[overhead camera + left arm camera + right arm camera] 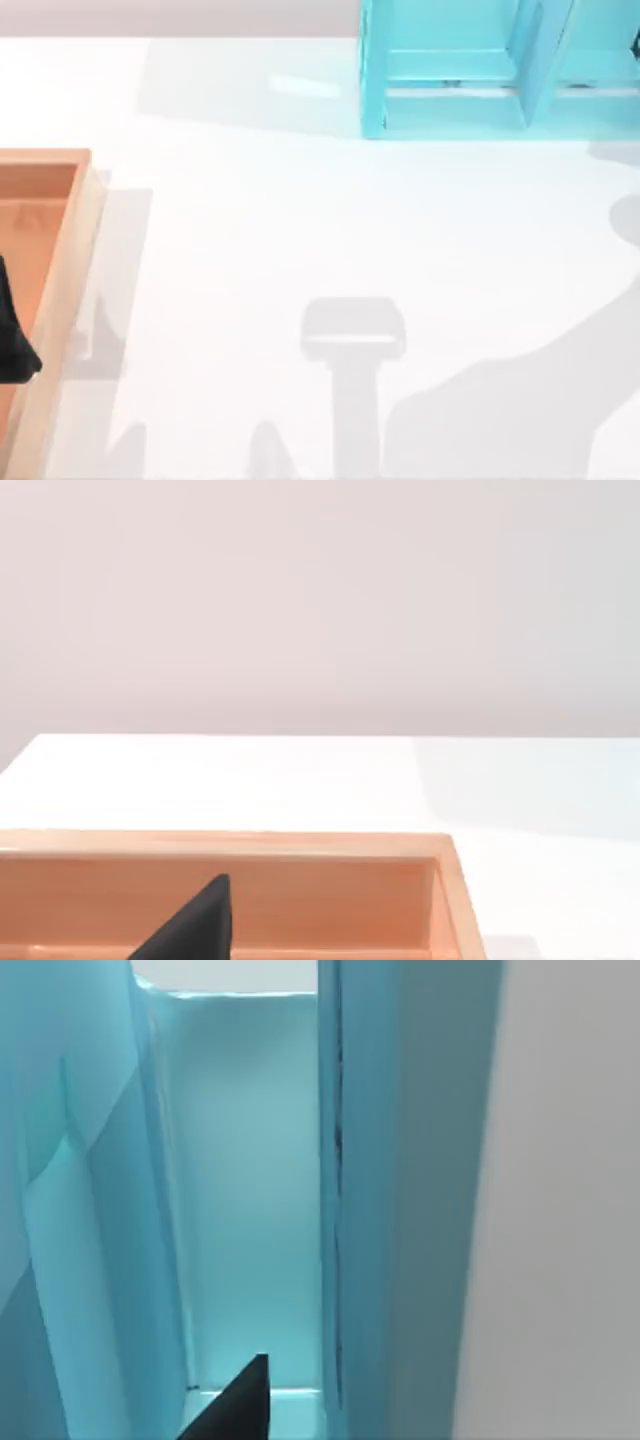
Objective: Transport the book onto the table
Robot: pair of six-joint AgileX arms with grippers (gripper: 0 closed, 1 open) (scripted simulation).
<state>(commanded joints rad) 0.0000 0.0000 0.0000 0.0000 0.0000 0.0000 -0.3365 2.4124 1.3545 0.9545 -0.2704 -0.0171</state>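
The glossy white tabletop (300, 230) is spreading wide, with the light-blue shelf unit (480, 70) standing at its far right edge and the wooden tray (60, 280) lying at its left edge. The left pincer (15, 340) is hanging over the tray, the right pincer (235, 1405) is pointing into a shelf compartment, and I cannot tell either one's opening. I cannot make out the book from the blue shelf walls.

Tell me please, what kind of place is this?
Probably a simulated tabletop workspace, not a real room: a glossy white table carries a light-blue shelf at the far edge and a wooden tray at the left, where the left gripper hangs.
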